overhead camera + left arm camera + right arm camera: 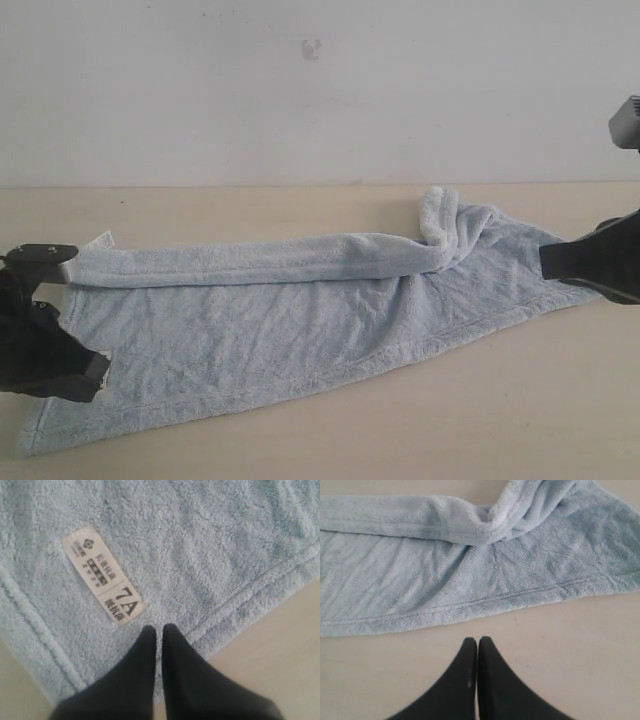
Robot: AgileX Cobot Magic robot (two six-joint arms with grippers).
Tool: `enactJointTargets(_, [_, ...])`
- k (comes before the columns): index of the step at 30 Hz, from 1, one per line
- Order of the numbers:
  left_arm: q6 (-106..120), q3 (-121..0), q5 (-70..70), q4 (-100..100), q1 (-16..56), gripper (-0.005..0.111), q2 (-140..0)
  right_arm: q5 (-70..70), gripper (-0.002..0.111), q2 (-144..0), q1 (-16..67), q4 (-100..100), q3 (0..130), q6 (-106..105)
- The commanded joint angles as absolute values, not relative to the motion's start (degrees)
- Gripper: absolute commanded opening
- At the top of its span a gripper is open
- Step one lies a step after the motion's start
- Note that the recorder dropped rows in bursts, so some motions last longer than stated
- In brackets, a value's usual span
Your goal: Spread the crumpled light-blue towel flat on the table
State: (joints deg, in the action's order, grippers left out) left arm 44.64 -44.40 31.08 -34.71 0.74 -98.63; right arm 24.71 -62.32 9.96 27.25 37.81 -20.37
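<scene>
Your towel (300, 320) lies across the table (500, 410) from the lower left of the exterior frame to the right. Its far edge is folded over in a long roll, bunched right of centre. Your left gripper (159, 629) is clenched over the corner by the label (102, 575); I cannot tell if it pinches cloth. Your right gripper (478, 641) is clenched on nothing, over bare table near the hem.

A plain white wall (200, 90) bears one small mark (312, 48).

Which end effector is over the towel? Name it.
The left end effector: its shut tips overlap a corner of the towel, beside the white label. The right end effector is over bare table, short of the hem.
</scene>
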Motion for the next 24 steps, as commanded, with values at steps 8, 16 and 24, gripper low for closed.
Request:
enactJointTargets(8, [46.1, -44.2, 29.6, -34.5, 0.7, 0.004, -101.1, 25.2, 0.0, -57.8, 11.6, 27.4, 37.6, -20.5])
enactJointTargets(16, [44.0, -44.2, 28.0, -34.3, 0.7, 0.004, -101.4, 25.2, 0.0, -57.8, 11.6, 27.4, 37.6, -20.5])
enactJointTargets(24, [41.4, -43.9, 26.7, -31.5, 0.7, 0.004, -101.4, 25.2, 0.0, -57.8, 11.6, 27.4, 37.6, -20.5])
